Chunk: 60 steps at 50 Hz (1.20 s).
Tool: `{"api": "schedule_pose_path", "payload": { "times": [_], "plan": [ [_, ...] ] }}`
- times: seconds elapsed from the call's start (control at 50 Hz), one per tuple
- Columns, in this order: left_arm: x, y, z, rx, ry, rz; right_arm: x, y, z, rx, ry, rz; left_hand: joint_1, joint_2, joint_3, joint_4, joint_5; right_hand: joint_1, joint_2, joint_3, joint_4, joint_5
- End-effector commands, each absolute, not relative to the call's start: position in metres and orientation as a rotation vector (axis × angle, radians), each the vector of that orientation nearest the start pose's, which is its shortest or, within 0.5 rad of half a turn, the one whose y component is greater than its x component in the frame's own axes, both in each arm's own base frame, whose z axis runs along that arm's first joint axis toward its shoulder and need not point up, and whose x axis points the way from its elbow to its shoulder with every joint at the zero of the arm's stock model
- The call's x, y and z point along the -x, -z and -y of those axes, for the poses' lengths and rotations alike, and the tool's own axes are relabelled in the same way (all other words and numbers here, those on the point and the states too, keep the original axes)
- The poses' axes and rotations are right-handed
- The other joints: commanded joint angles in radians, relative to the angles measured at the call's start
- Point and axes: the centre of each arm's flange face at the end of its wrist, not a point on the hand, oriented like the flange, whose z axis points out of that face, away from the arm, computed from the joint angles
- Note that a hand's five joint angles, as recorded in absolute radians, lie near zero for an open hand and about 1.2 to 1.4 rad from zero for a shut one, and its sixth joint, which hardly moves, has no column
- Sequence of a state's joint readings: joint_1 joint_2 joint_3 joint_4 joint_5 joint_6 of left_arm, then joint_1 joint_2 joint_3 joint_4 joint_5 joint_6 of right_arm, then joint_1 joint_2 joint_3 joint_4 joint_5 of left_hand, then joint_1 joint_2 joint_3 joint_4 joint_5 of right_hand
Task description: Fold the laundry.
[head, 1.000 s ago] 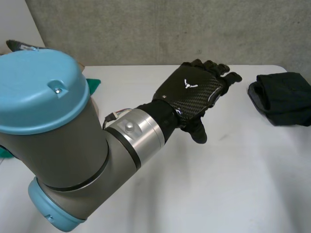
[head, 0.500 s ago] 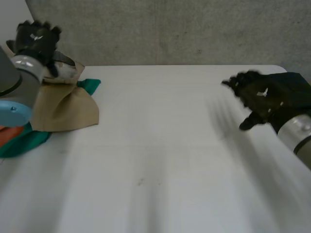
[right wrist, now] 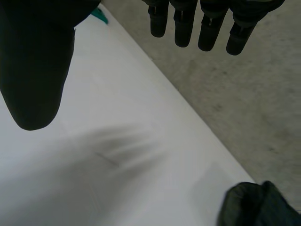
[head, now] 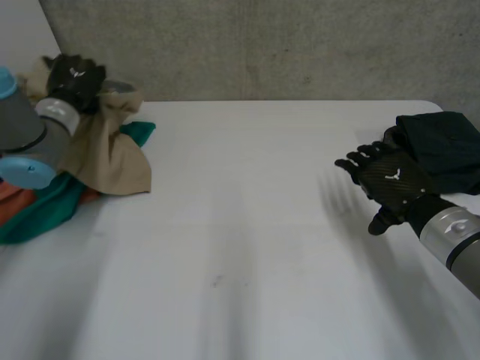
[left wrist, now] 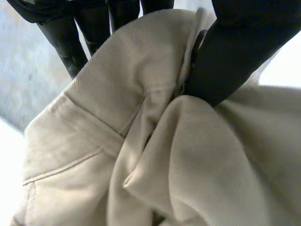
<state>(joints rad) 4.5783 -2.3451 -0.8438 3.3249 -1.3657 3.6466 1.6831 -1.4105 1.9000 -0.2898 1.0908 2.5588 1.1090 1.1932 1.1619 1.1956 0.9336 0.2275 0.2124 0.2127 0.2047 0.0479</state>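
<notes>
A beige garment tops a heap of laundry at the table's far left corner. My left hand is shut on its upper part and holds it bunched above the heap. In the left wrist view the beige garment is pinched between the thumb and the curled fingers. My right hand hovers open over the table's right side, fingers straight and spread, holding nothing. The right wrist view has its thumb and fingers wide apart above bare table.
A folded black garment lies at the far right, just behind my right hand, and its edge is seen from the right wrist. Green cloth and orange cloth lie under the beige one. The white table spreads between the hands.
My left arm swung from the table's middle to the heap at the far left and its hand closed on the beige garment. My right hand came in at the right.
</notes>
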Motion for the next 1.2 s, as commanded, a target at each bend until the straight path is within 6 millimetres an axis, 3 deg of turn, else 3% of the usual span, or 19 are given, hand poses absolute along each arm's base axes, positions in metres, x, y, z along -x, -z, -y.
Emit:
{"api": "schedule_pose_path", "payload": {
  "times": [0.02, 0.04, 0.08, 0.1, 0.22, 0.24, 0.3, 0.36, 0.42, 0.46, 0.56, 0.6, 0.66, 0.72, 0.78, 0.9, 1.02, 1.12, 1.2],
  "plan": [
    [0.291, -0.283, 0.357, -1.153, 2.499, -1.873, -0.197, -0.21, 0.274, 1.157, 2.095, -2.063, 0.287, 0.203, 0.234, 0.201, 0.288, -0.053, -0.038, -0.038, -0.03, -0.048],
    [0.309, -0.282, 0.332, -1.284, 2.525, -1.878, -0.197, -0.212, 0.274, 1.144, 2.104, -2.067, 0.287, 0.203, 0.234, 0.201, 0.288, -0.053, -0.038, -0.038, -0.03, -0.048],
    [0.325, -0.276, 0.307, -1.421, 2.53, -1.893, -0.195, -0.216, 0.274, 1.12, 2.116, -2.069, 0.287, 0.203, 0.234, 0.201, 0.288, -0.053, -0.038, -0.038, -0.03, -0.048],
    [0.34, -0.267, 0.284, -1.545, 2.521, -1.924, -0.195, -0.218, 0.274, 1.091, 2.117, -2.071, 0.287, 0.203, 0.234, 0.201, 0.288, -0.053, -0.038, -0.038, -0.03, -0.048],
    [0.38, -0.239, 0.208, -1.886, 2.425, -2.026, -0.188, -0.221, 0.28, 1.0, 2.119, -2.089, 0.287, 0.203, 0.234, 0.201, 0.288, -0.053, -0.038, -0.038, -0.03, -0.048],
    [0.389, -0.231, 0.19, -1.965, 2.385, -2.052, -0.182, -0.222, 0.284, 0.974, 2.13, -2.104, 0.203, 0.119, 0.15, 0.117, 0.204, -0.053, -0.038, -0.038, -0.03, -0.048],
    [0.4, -0.213, 0.165, -2.082, 2.292, -2.115, -0.174, -0.226, 0.291, 0.946, 2.157, -2.124, -0.611, -0.695, -0.664, -0.697, -0.61, -0.053, -0.038, -0.038, -0.03, -0.048],
    [0.402, -0.21, 0.154, -2.11, 2.25, -2.139, -0.172, -0.229, 0.294, 0.939, 2.173, -2.12, -0.879, -0.964, -0.932, -0.966, -0.879, -0.053, -0.038, -0.038, -0.03, -0.048],
    [0.399, -0.222, 0.159, -2.034, 2.289, -2.129, -0.172, -0.233, 0.297, 0.936, 2.188, -2.111, -0.934, -1.019, -0.987, -1.021, -0.934, -0.053, -0.038, -0.038, -0.03, -0.048],
    [0.39, -0.239, 0.173, -1.897, 2.343, -2.11, -0.173, -0.237, 0.297, 0.929, 2.197, -2.102, -0.934, -1.019, -0.987, -1.021, -0.934, -0.053, -0.038, -0.038, -0.03, -0.048],
    [0.351, -0.273, 0.211, -1.502, 2.406, -2.137, -0.172, -0.247, 0.301, 0.859, 2.211, -2.139, -0.928, -1.012, -0.981, -1.014, -0.927, -0.053, -0.038, -0.038, -0.03, -0.048],
    [0.333, -0.282, 0.221, -1.344, 2.423, -2.178, -0.18, -0.253, 0.296, 0.839, 2.171, -2.149, -0.925, -1.009, -0.978, -1.011, -0.924, -0.053, -0.038, -0.038, -0.03, -0.048],
    [0.31, -0.282, 0.233, -1.195, 2.399, -2.22, -0.206, -0.266, 0.279, 0.831, 2.061, -2.109, -0.925, -1.009, -0.978, -1.011, -0.924, -0.053, -0.038, -0.038, -0.03, -0.048],
    [0.292, -0.281, 0.247, -1.089, 2.386, -2.215, -0.219, -0.274, 0.269, 0.806, 1.965, -2.105, -0.928, -1.012, -0.981, -1.014, -0.927, -0.053, -0.038, -0.038, -0.03, -0.048],
    [0.274, -0.271, 0.267, -0.991, 2.341, -2.231, -0.234, -0.279, 0.26, 0.747, 1.823, -2.113, -0.928, -1.012, -0.981, -1.014, -0.927, -0.053, -0.038, -0.038, -0.03, -0.048],
    [0.266, -0.217, 0.309, -0.967, 2.152, -2.348, -0.284, -0.259, 0.262, 0.693, 1.554, -2.12, -0.925, -1.009, -0.978, -1.011, -0.924, -0.053, -0.038, -0.038, -0.03, -0.048],
    [0.264, -0.176, 0.361, -0.995, 2.029, -2.362, -0.309, -0.227, 0.292, 0.668, 1.531, -2.187, -0.869, -0.953, -0.922, -0.956, -0.868, -0.053, -0.038, -0.038, -0.03, -0.048],
    [0.269, -0.156, 0.371, -1.055, 1.9, -2.453, -0.325, -0.199, 0.313, 0.678, 1.518, -2.211, -0.831, -0.915, -0.884, -0.918, -0.83, -0.053, -0.038, -0.038, -0.03, -0.048],
    [0.273, -0.144, 0.373, -1.094, 1.84, -2.509, -0.332, -0.174, 0.328, 0.676, 1.504, -2.234, -0.731, -0.816, -0.784, -0.818, -0.73, 0.136, 0.151, 0.151, 0.159, 0.141]
  ]
}}
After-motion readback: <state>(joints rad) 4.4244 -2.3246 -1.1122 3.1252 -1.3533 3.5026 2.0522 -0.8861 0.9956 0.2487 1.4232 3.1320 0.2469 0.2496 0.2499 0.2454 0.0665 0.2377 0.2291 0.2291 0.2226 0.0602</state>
